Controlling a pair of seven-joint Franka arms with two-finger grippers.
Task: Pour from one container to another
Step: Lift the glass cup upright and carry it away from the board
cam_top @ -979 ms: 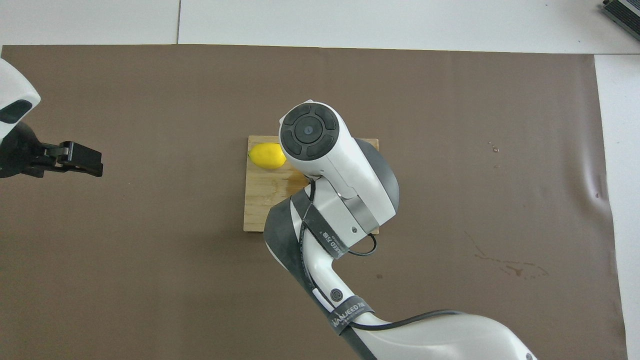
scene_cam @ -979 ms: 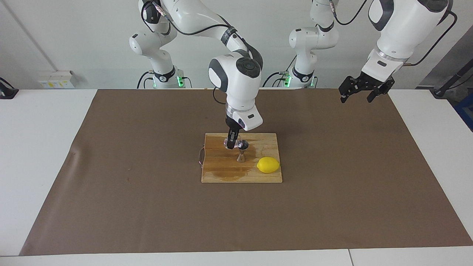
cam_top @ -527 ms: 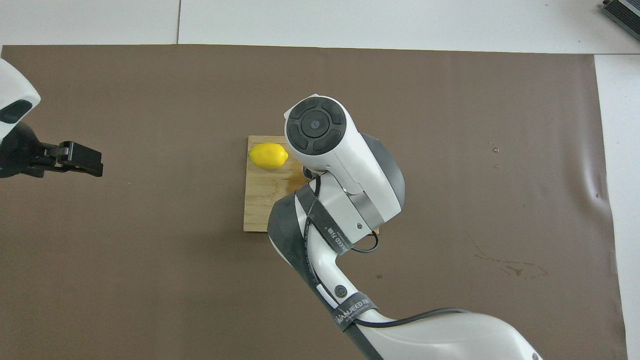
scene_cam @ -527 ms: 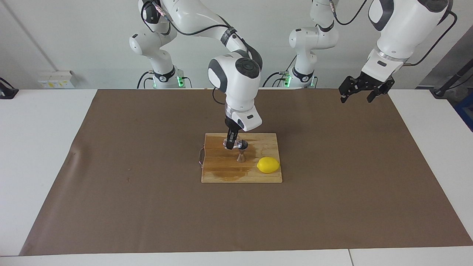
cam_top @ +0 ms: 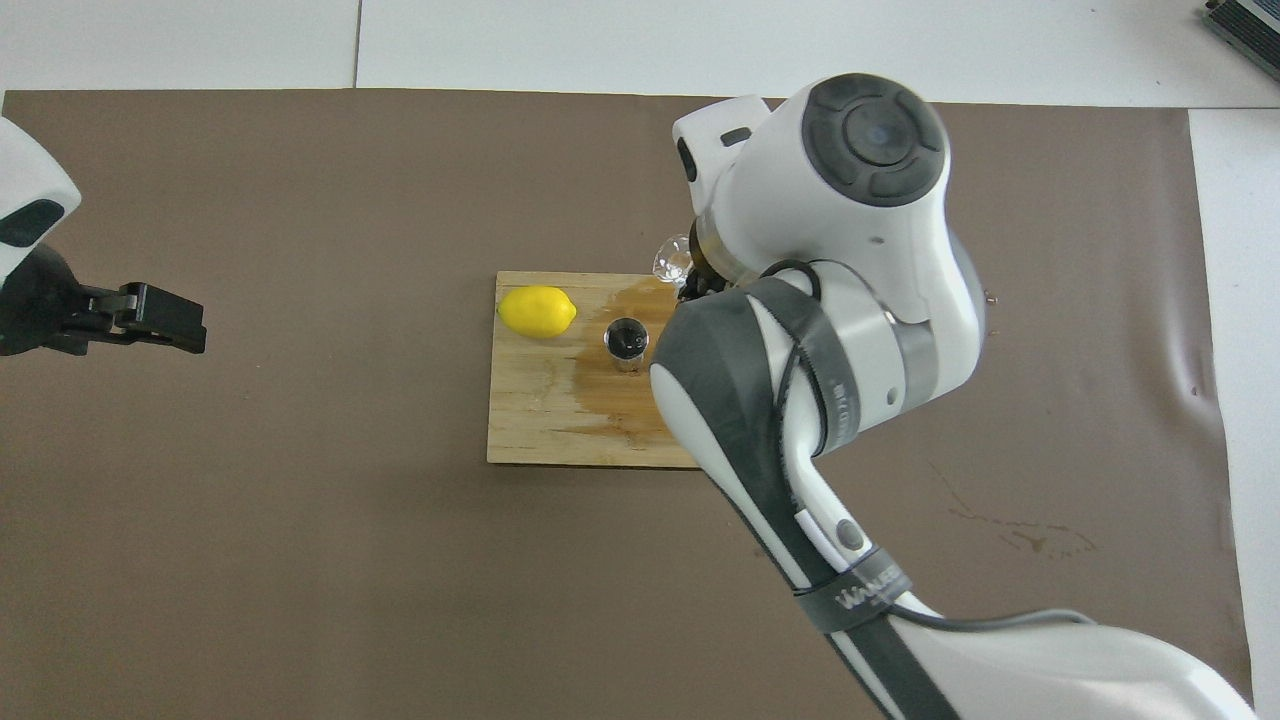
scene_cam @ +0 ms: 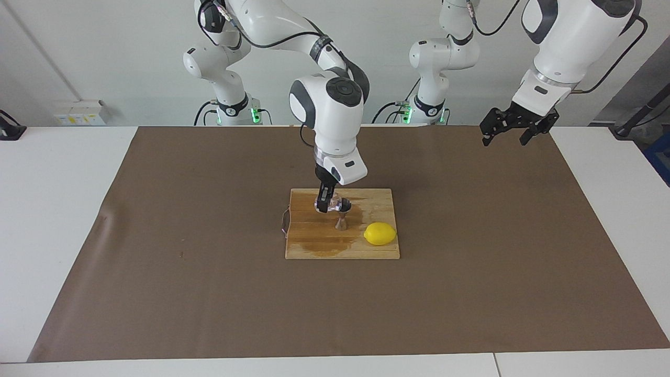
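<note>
Clear squat glass vessel (scene_cam: 335, 202) pinched in my right gripper (scene_cam: 325, 205), up in air over wooden cutting board (scene_cam: 377, 199). Small shiny steel hourglass jigger (scene_cam: 342, 215) stands upright just under and beside that gripper, on wet patch of board. Yellow lemon (scene_cam: 380, 233) lies near jigger, toward left arm's end. My left gripper (scene_cam: 512, 130) waits, fingers spread, over brown mat (scene_cam: 209, 288), well apart.
</note>
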